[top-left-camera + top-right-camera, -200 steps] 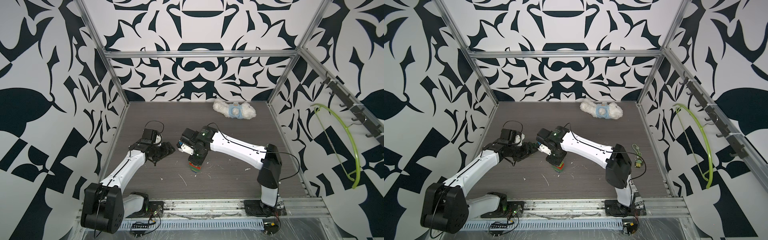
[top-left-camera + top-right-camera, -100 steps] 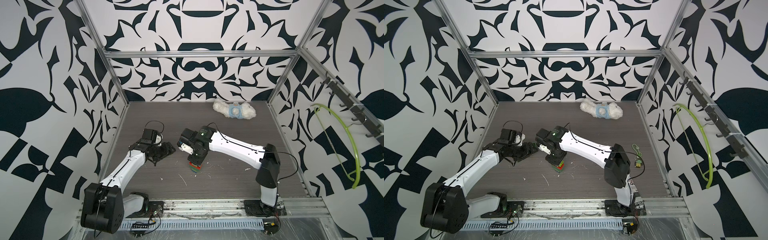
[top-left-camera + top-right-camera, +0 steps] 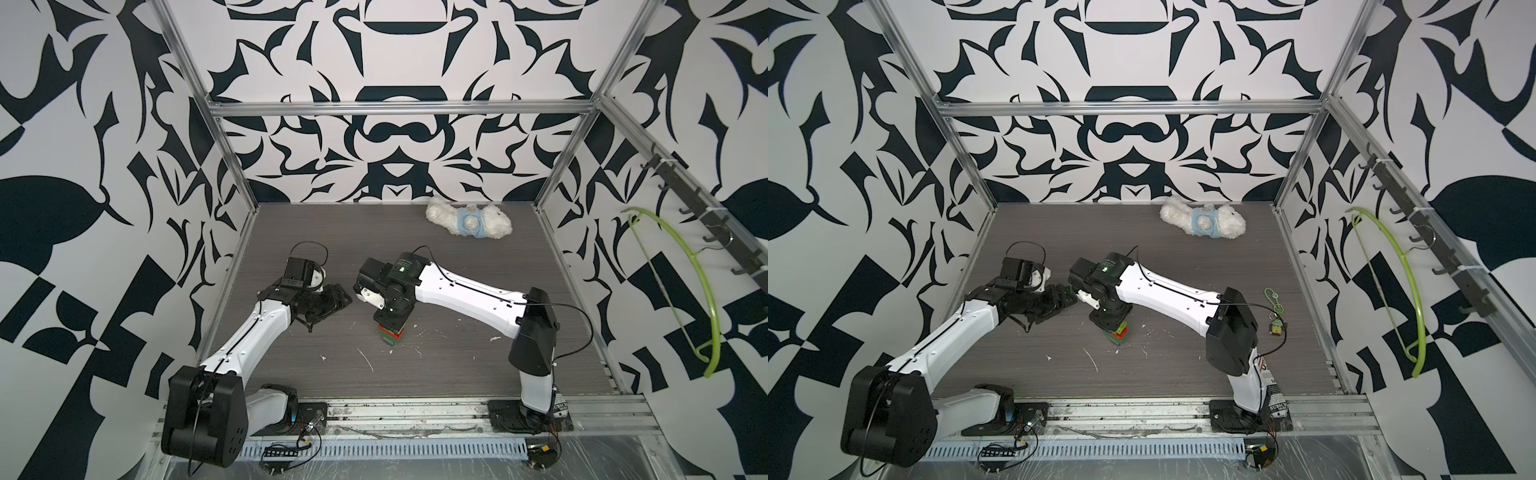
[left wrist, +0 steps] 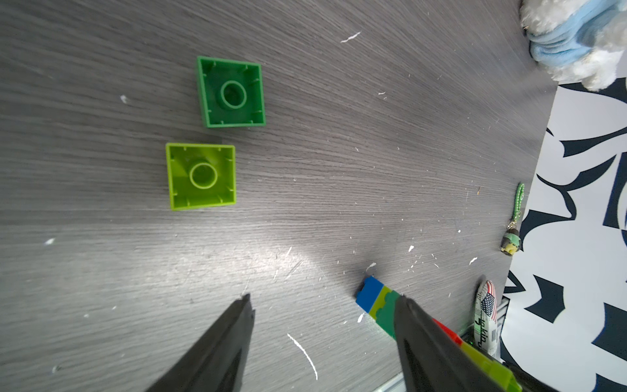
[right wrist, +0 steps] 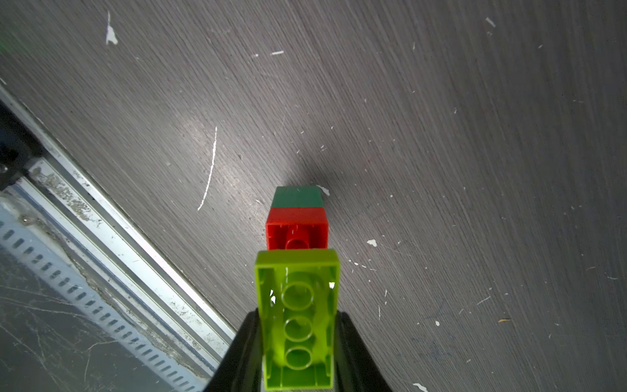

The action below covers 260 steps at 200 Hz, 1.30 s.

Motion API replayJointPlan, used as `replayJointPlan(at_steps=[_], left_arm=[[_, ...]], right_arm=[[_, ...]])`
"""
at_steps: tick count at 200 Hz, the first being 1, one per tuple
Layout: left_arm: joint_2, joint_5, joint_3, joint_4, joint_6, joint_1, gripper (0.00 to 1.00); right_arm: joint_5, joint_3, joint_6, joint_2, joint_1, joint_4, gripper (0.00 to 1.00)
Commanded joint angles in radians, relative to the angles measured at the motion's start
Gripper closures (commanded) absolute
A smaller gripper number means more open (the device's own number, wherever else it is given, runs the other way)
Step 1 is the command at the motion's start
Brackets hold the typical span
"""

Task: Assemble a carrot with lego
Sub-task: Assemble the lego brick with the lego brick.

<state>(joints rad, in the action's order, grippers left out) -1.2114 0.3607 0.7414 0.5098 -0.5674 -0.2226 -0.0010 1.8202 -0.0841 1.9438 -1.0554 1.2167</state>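
one carrot (image 3: 391, 335) stands upright, blue tip down, clamped by right gripper (image 5: 296, 325); left gripper (image 4: 323, 300) gapes empty

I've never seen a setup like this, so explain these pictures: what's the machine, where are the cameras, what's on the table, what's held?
Two robot arms work at a dark table, each ending in a two-finger gripper. Both top views look down from overhead; the other two come from wrist cameras. The right gripper is shut on a lime oblong brick, the top of the carrot, a brick stack with its blue tip downward. The left gripper is open and empty; its camera shows a dark green square brick and a lime square brick, hollow side up. A plush toy lies at the back.
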Motion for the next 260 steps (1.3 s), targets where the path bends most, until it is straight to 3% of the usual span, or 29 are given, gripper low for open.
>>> replayJointPlan(at_steps=[1,143,176,202,260], left_arm=[[0.015,0.012,-0.01,0.011,0.017,0.003,0.27],[0.034,0.012,-0.01,0.018,0.018,0.002,0.27],[0.035,0.01,-0.004,0.021,0.02,0.002,0.27],[0.041,0.011,0.003,0.025,0.02,0.002,0.27],[0.046,0.014,0.016,0.028,0.019,0.002,0.27]], right_arm=[[0.034,0.007,-0.03,0.007,-0.006,0.03,0.78],[-0.025,-0.231,-0.075,-0.008,-0.013,-0.08,0.8],[-0.007,-0.185,-0.067,-0.008,-0.013,-0.067,0.8],[0.0,-0.093,-0.051,-0.001,-0.013,-0.042,0.75],[0.015,0.044,-0.034,0.001,-0.013,-0.016,0.49]])
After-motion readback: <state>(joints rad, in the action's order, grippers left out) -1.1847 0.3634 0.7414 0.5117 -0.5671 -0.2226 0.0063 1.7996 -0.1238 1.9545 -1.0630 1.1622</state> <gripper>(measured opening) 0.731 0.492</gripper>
